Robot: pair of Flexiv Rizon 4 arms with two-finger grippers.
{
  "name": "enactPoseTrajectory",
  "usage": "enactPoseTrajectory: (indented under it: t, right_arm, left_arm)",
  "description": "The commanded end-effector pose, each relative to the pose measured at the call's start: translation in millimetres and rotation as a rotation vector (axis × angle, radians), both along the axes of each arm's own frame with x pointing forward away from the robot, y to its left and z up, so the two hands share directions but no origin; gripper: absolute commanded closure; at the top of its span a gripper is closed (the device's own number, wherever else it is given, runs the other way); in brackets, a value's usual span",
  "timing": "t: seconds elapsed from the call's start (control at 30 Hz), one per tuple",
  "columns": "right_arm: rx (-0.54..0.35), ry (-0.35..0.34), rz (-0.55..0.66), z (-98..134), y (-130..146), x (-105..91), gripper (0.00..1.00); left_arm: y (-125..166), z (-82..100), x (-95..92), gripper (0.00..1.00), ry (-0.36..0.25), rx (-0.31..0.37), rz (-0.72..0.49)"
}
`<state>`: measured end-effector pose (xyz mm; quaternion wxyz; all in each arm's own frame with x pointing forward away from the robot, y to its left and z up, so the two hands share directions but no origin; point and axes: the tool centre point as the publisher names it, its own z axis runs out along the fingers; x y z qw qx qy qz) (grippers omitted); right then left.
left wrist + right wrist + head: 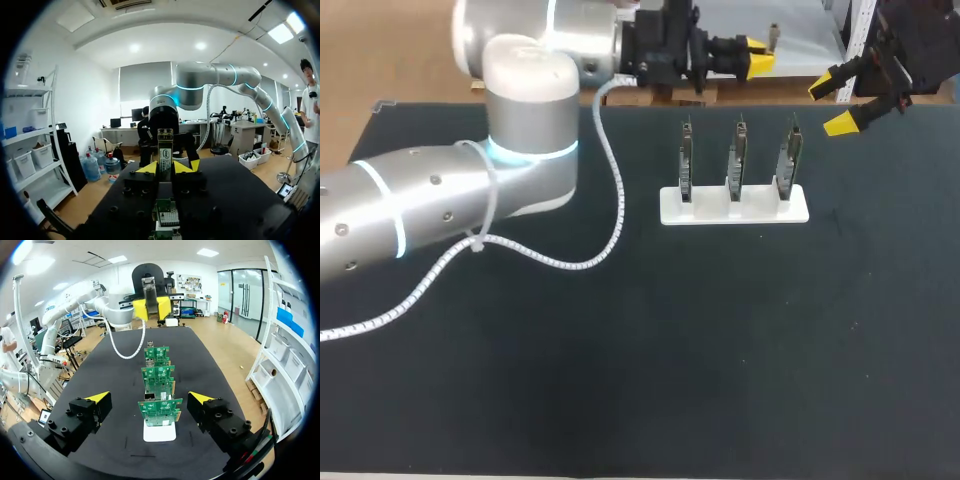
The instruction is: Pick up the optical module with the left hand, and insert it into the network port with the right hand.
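Optical module point(165, 150), slim and metallic, clamped in left end effector point(166, 166).
Right end effector point(150, 399) gaped apart; three flat green circuit boards point(160, 410) stood upright in a white rectangular stand point(734, 206).

A flat, matte black surface point(720, 350) fills the head view from its near edge to its far edge. Directly on it, toward the far side and right of the middle, rests a white rectangular plastic base point(734, 206) holding three green circuit boards point(737, 160) upright, side by side and apart
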<state>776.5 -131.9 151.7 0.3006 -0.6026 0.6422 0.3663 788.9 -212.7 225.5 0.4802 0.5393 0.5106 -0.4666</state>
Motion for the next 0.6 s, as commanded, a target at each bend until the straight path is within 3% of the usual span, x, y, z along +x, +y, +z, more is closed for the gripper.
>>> enactPoseTrajectory:
  t: [0.03,0.27,0.6]
  right_arm:
    - [-0.001,-0.003,-0.004,0.2,0.3,-1.8,0.00]
    - [-0.001,-0.003,-0.004,0.2,0.3,-1.8,0.00]
    - [-0.001,-0.003,-0.004,0.2,0.3,-1.8,0.00]
  left_arm:
    - [-9.9,-7.7,4.3,1.00,0.014,-0.028,-0.015]
    - [-18.4,-14.1,-3.7,1.00,0.042,-0.064,-0.005]
    - [-34.0,-16.5,-11.2,1.00,-0.030,-0.028,0.044]
